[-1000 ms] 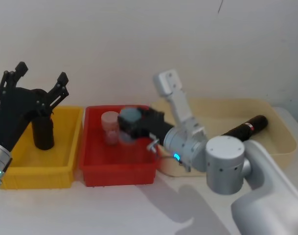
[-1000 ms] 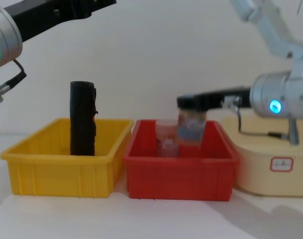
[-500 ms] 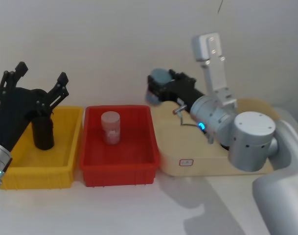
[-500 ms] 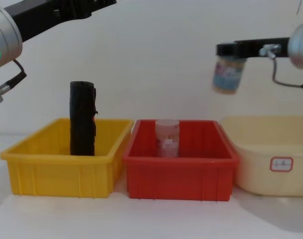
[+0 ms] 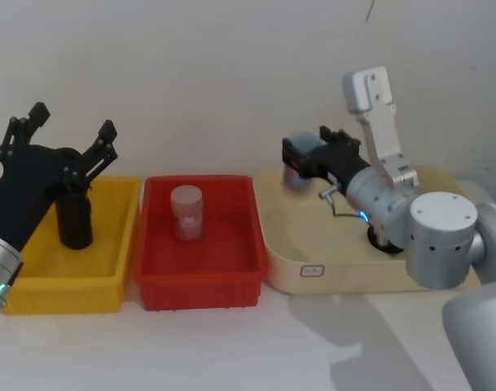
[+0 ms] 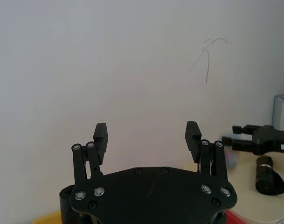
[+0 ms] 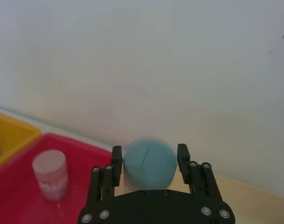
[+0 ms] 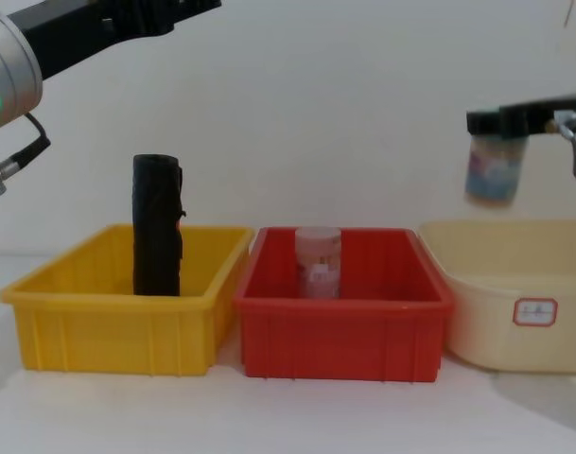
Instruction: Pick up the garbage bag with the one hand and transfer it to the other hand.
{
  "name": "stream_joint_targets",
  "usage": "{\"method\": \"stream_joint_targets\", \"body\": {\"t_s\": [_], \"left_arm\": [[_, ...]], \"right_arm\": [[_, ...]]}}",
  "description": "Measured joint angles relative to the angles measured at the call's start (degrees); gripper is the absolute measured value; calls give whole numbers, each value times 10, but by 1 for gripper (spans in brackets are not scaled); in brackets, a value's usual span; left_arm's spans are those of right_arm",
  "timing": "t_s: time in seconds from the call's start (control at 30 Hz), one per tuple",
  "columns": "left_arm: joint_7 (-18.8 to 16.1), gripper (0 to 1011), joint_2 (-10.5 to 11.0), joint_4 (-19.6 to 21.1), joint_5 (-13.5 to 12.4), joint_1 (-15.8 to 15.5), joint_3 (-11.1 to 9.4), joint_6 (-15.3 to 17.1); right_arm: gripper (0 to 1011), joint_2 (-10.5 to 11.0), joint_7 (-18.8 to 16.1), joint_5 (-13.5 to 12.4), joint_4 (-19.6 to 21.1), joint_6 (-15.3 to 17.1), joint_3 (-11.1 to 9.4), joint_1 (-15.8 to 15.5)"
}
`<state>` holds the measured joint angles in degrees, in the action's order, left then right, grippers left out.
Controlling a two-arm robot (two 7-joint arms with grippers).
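- Two arms up: my left gripper (image 5: 66, 140) hangs above the yellow bin (image 5: 36, 285), fingers (image 6: 100, 138) spread wide apart w/ nothing between them.
- Garbage bag (image 8: 157, 225) stands upright inside the yellow bin, toward its back, taller than the bin wall; small red-orange mark on its side. In head view it sits just below my left fingers, not touching as far as I can tell.
- My right gripper (image 7: 150, 163) is held in the air over the left end of the beige tray (image 8: 500, 312), fingers clamped on a blue-lidded jar (image 7: 148, 161), one on each side of the lid.
- In chest view the jar (image 8: 494, 170) hangs clear above the tray rim, well apart from it.
- 2nd black roll (image 6: 268, 176) lies on its side in the beige tray, seen from left wrist cam.
- Red bin (image 5: 200, 287) sits between yellow bin and tray, touching or just beside both; a pinkish jar (image 5: 186, 212) stands upright in it.
- All three containers rest on the white table (image 8: 288, 416), plain white wall behind.
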<state>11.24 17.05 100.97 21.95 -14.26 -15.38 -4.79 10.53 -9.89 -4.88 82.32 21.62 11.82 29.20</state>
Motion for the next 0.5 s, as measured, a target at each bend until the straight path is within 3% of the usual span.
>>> {"method": "stream_joint_targets", "body": {"t_s": [0.33,0.5], "left_arm": [[0,1000,0,0,0,0,0,0],[0,1000,0,0,0,0,0,0]], "right_arm": [[980,11,2,17,-8,5,5,-11],[1001,12,2,19,0,6,0,-21]]}}
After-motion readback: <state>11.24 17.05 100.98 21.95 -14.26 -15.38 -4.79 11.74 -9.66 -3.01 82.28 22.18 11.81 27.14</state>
